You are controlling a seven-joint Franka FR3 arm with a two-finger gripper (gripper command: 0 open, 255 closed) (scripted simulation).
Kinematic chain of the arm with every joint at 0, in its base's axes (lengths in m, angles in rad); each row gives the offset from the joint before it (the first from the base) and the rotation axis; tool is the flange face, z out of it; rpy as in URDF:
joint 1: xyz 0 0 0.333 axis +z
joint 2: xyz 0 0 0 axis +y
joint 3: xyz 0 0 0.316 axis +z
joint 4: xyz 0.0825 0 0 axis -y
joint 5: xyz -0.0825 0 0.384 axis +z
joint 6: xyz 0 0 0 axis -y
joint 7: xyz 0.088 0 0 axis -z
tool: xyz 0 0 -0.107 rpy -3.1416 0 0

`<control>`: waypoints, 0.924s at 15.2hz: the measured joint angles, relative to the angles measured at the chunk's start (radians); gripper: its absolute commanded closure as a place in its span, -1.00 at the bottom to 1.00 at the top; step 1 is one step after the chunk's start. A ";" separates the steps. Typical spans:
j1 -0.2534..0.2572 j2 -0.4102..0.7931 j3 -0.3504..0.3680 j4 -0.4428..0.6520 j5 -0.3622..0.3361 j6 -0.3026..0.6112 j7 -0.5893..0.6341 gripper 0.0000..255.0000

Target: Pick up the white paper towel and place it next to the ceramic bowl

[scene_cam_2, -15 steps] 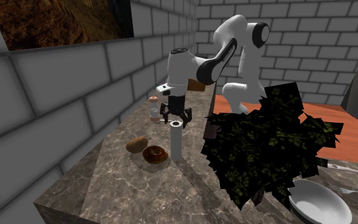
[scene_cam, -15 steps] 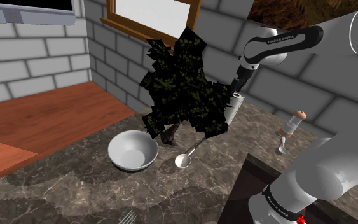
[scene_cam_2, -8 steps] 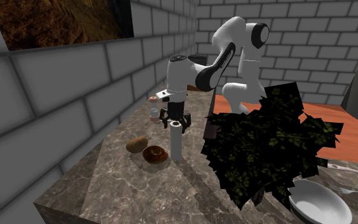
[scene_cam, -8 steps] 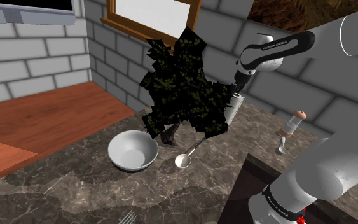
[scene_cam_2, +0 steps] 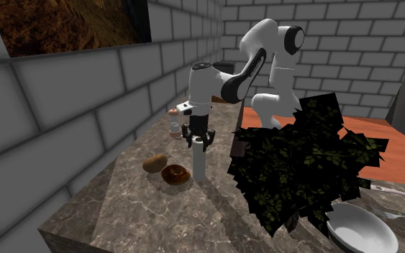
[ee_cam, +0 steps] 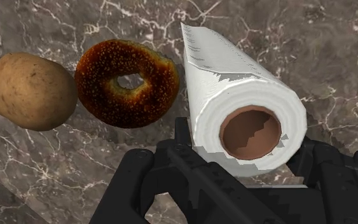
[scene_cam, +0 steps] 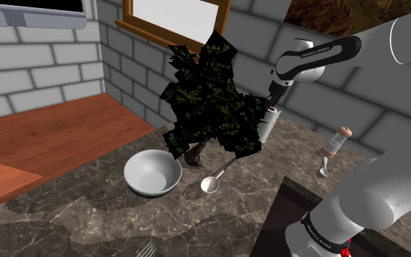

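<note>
A white paper towel roll [scene_cam: 267, 125] stands upright on the dark marble counter, by the brick wall and behind a leafy plant. In the second exterior view the roll [scene_cam_2: 199, 162] rises beside a bagel. My black gripper [scene_cam_2: 199, 140] comes straight down over its top; it also shows in the shoulder view [scene_cam: 271, 108]. From the wrist the roll [ee_cam: 234, 95] sits between my gripper [ee_cam: 247, 137], whose jaws are open and close against its two sides. The white bowl [scene_cam: 134, 175] rests on the counter well to the shoulder view's left, and at the second exterior view's lower right [scene_cam_2: 359, 230].
A brown bagel [ee_cam: 128, 83] and a potato [ee_cam: 28, 90] lie just beside the roll. The dark plant [scene_cam: 211, 102] stands between roll and bowl. A spoon [scene_cam: 211, 183] lies near the bowl, a shaker [scene_cam: 335, 142] near the wall, a flat dark panel by the stand.
The gripper has come down over the roll's top and its jaws have drawn in toward the roll's sides. The roll has not moved.
</note>
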 measured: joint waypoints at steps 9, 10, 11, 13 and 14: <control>0.000 -0.008 0.002 0.009 -0.003 -0.017 0.003 1.00; 0.000 -0.012 0.003 0.015 -0.005 -0.028 0.003 1.00; 0.000 -0.022 0.005 0.021 -0.008 -0.042 0.007 1.00; 0.000 -0.028 0.006 0.042 -0.009 -0.069 0.006 1.00; 0.000 -0.034 0.008 0.051 -0.010 -0.084 0.008 1.00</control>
